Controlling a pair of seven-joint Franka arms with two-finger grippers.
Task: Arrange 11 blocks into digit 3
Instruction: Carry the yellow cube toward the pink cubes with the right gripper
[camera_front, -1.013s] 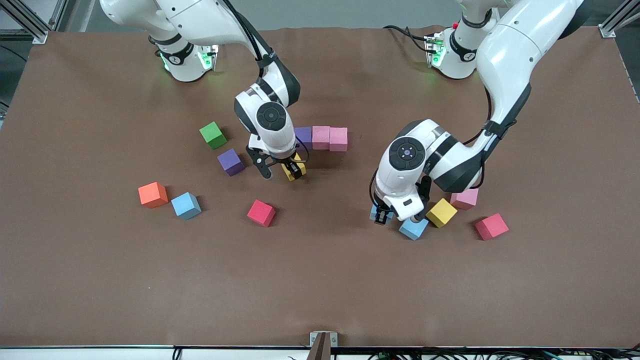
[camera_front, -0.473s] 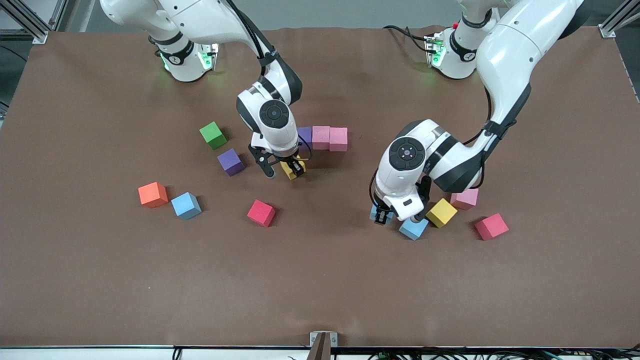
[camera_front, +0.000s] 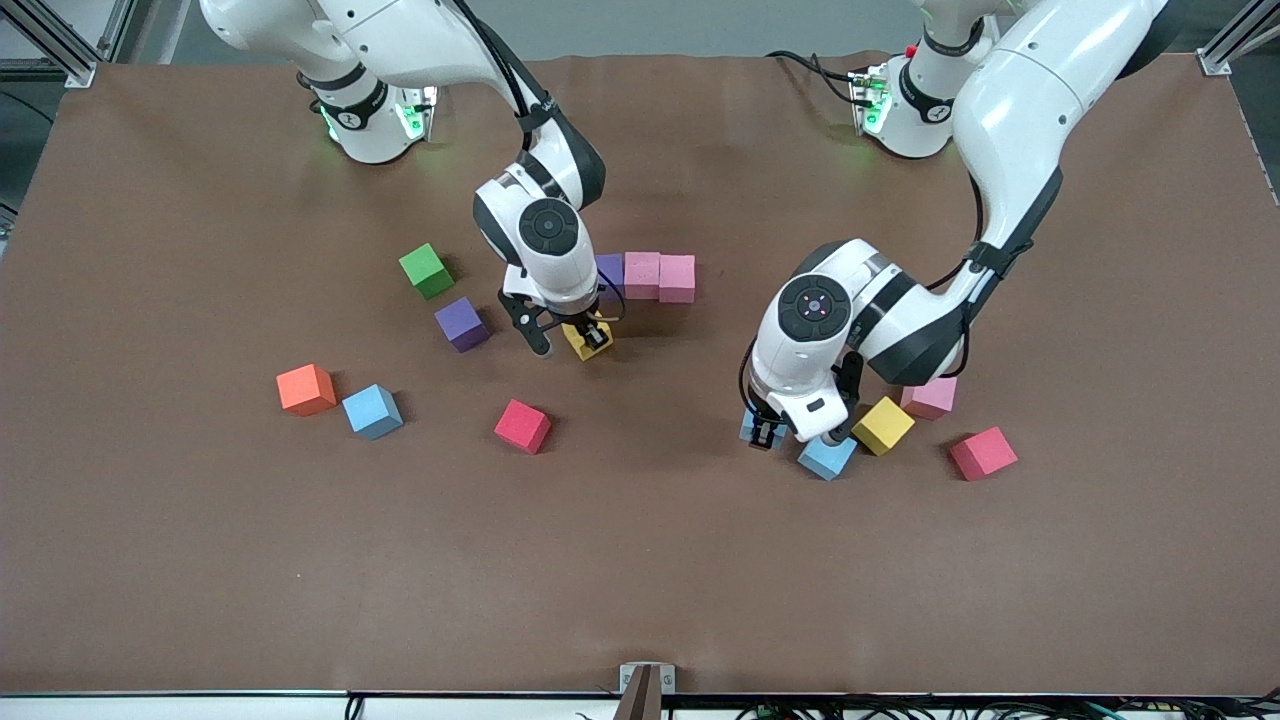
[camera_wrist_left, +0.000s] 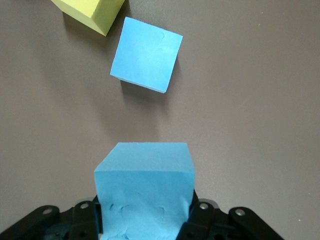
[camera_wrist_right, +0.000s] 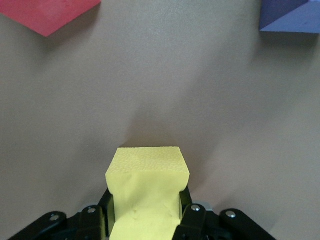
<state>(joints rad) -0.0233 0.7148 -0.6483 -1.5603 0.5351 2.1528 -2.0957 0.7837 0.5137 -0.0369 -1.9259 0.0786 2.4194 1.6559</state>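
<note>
Blocks lay scattered over the brown mat (camera_front: 640, 580), which we read as a clock face with six o'clock at the front camera. Nearest, at four o'clock, sat the outer red block (camera_front: 983, 453) and a loose light blue block (camera_front: 827, 457). Just at its nine o'clock the left gripper (camera_front: 765, 435) was pressed onto the held light blue block (camera_wrist_left: 143, 195), as it had been a second before. The loose yellow block (camera_front: 883, 425) and a lone pink block (camera_front: 930, 397) crowded that spot under the left arm, so any lift there called for care.

At seven o'clock lay the inner red block (camera_front: 522, 426), and toward eight the spare light blue block (camera_front: 372, 411) beside the orange cube (camera_front: 306, 389).

Farther up, the change: the right gripper (camera_front: 590, 338), spread a second earlier, had pinched shut on the held yellow block (camera_wrist_right: 146, 190). We judged that grasp done and the carry next. At its nine o'clock sat the loose purple block (camera_front: 462, 324), and the green cube (camera_front: 426, 270) at ten.

Farthest, at twelve, only the top stroke stood: the row's purple block (camera_front: 608, 272), middle pink block (camera_front: 642, 275) and end pink block (camera_front: 677, 278), touching. Most of the digit remained unbuilt.
</note>
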